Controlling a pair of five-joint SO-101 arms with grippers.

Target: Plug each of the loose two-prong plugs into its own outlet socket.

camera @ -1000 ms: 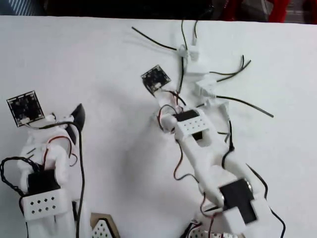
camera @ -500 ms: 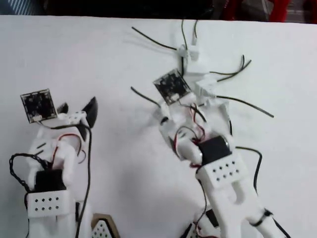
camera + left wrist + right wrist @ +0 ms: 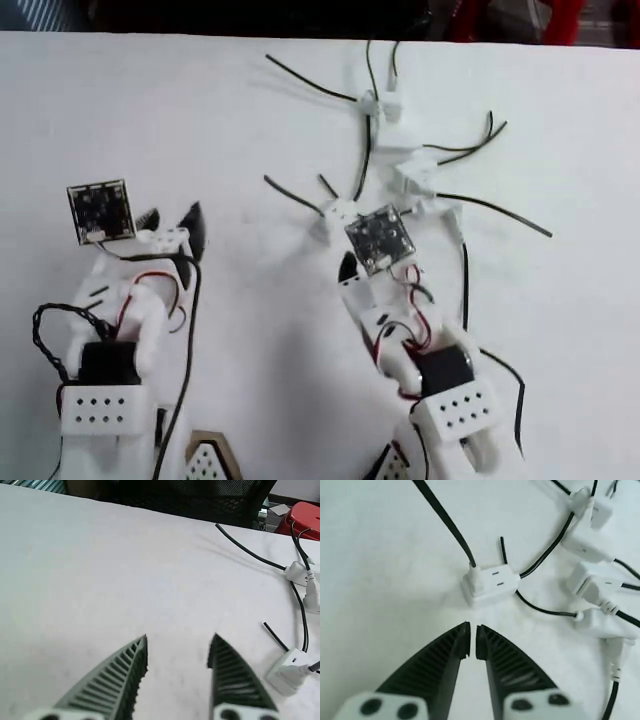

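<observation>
Plainly, right hand clenched empty, left hand released, one plug cropped at edge.

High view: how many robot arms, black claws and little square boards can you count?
Robot arms: 2 (left arm, right arm)
Black claws: 2 (left claw, right claw)
Square boards: 2 (left arm's board, right arm's board)
Total: 6
</observation>
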